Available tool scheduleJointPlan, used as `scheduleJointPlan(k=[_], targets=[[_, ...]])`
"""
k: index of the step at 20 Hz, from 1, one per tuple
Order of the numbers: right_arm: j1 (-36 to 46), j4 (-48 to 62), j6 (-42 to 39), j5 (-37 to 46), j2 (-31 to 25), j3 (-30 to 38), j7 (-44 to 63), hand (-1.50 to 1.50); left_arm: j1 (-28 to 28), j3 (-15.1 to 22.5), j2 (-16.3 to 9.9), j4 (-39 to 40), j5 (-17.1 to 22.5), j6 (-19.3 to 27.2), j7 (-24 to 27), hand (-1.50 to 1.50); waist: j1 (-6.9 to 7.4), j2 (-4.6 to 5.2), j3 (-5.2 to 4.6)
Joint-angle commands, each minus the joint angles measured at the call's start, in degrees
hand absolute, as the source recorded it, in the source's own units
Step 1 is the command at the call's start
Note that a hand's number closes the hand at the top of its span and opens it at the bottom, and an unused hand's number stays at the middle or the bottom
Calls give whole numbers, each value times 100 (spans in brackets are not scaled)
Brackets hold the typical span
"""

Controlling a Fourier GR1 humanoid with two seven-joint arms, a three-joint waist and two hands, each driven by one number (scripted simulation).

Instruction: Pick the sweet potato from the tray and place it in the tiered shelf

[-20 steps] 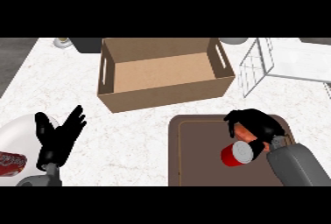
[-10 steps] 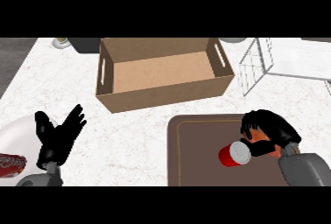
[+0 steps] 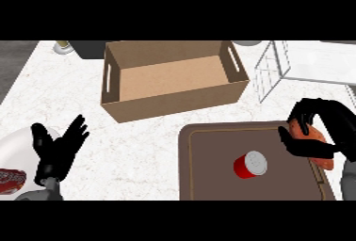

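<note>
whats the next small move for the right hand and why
Probably lift and carry toward the white wire tiered shelf: the right hand is curled round the orange sweet potato at the brown tray's right edge, with the shelf just beyond it.

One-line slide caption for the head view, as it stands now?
Right hand curled round the sweet potato at the brown tray's right edge; left hand rests open.

Even, bright overhead light on the pale counter — no glare. The cardboard box shows shaded inner walls and casts no visible shadow at its base; the brown tray reads flat — edges throughout appear soft.
</note>
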State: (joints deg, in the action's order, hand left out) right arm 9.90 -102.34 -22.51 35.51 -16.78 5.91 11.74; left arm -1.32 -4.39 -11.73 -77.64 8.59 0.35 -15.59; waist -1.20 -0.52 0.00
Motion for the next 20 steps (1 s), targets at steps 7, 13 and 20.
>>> scheduleJointPlan(k=[7, 13, 20], targets=[[1491, -1994, -1016, -1224, -551, 1445, 2676, 150, -2, 9, 96, -21, 7, 6, -69, 0, 89, 22, -12], [2571, -1158, -1433, -2208, -1575, 2514, 3263, 150, 15, 69, 121, -87, -86, 2, -119, 0, 94, 32, -5], [3804, 841, -949, -1850, -2421, 2387, 2871, 150, -329, 31, 185, 490, -135, -153, 223, 0, 172, 73, -8]])
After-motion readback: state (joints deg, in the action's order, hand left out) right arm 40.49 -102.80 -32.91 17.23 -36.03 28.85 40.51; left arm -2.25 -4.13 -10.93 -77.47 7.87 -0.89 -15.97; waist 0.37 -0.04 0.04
